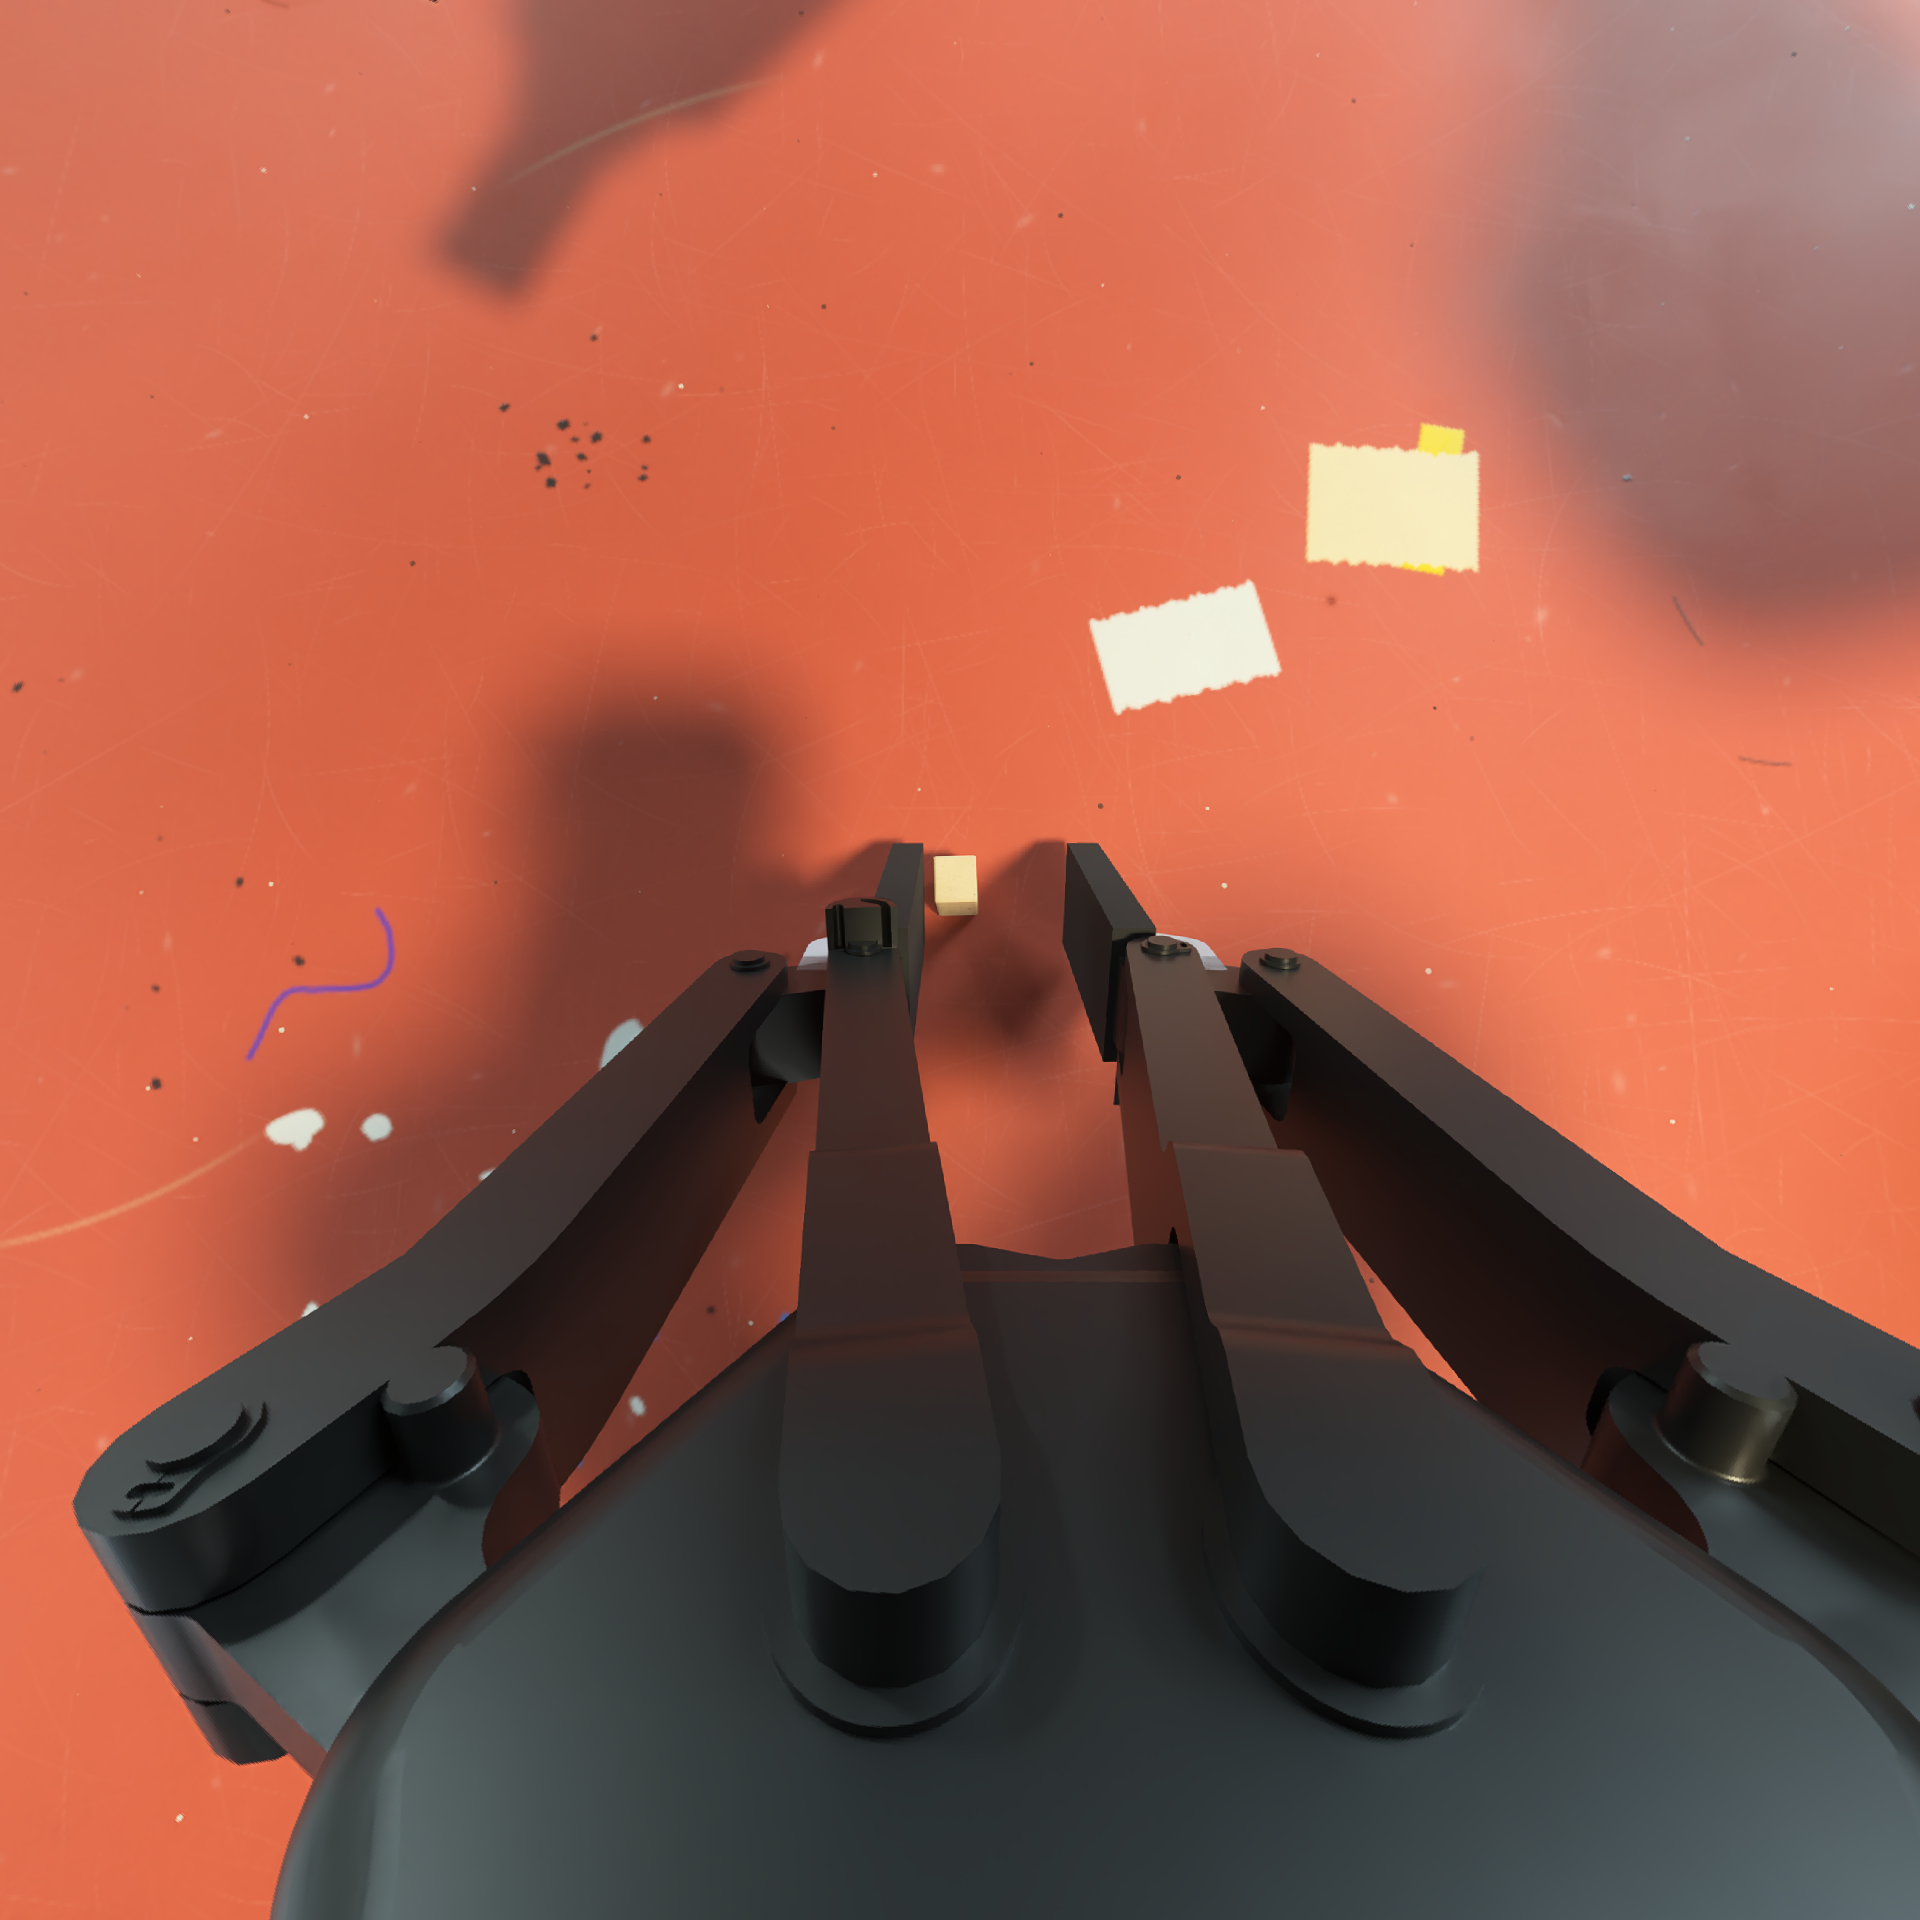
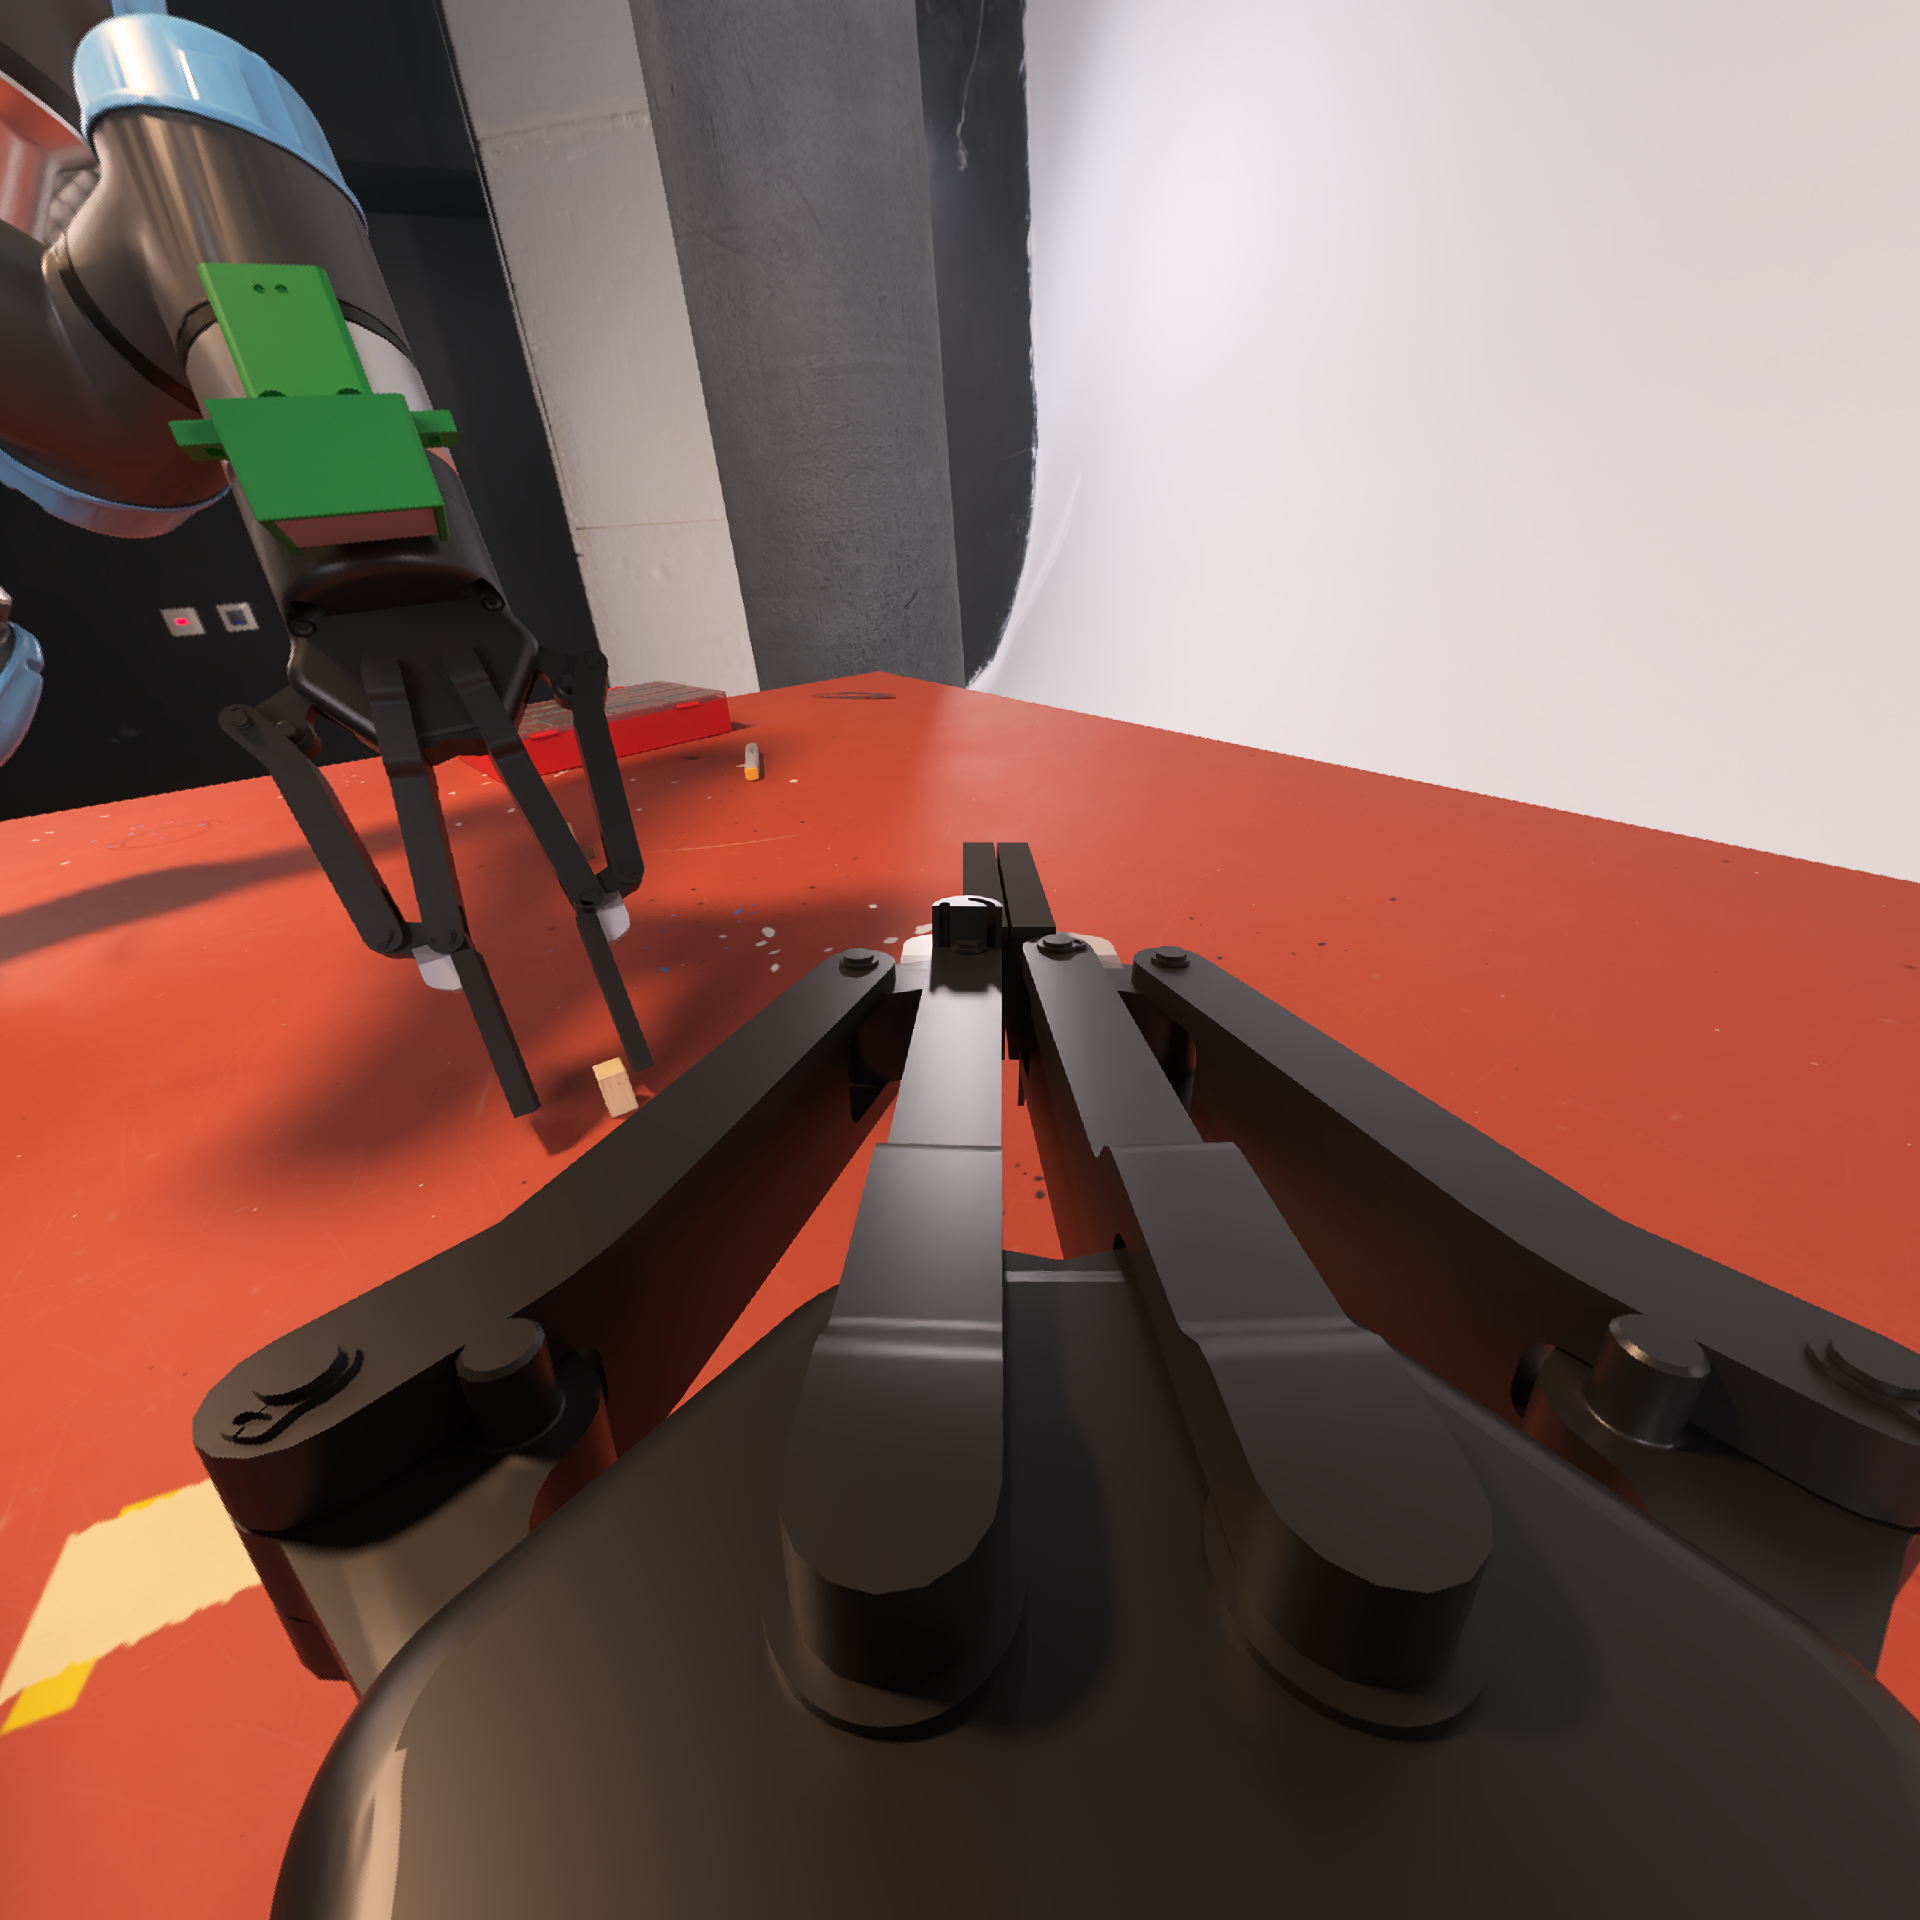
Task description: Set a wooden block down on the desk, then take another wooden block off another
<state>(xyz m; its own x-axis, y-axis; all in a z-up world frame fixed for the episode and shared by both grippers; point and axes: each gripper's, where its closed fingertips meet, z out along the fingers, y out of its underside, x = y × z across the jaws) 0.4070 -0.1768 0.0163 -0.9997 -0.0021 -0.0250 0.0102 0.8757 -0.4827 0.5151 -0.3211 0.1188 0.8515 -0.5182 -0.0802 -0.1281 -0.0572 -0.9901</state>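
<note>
A small pale wooden block [image 1: 955, 885] stands on the red desk [image 1: 416, 623]. My left gripper [image 1: 992, 868] is open and reaches down around it. The block sits between the fingers, close to the left finger [image 1: 902, 883] and apart from the other. The right wrist view shows the same block [image 2: 615, 1086] on the desk [image 2: 1351, 935] between the left gripper's [image 2: 582, 1081] spread fingers. My right gripper [image 2: 995, 862] is shut and empty, hovering low over the desk to the side of the block. I see no other block.
Two pale paper notes [image 1: 1184, 646] [image 1: 1392, 506] lie beyond the block to the right. A red tray [image 2: 623, 717] and a small grey and orange stick [image 2: 752, 761] sit at the desk's far side. The desk's edge [image 2: 1455, 784] runs along a white wall.
</note>
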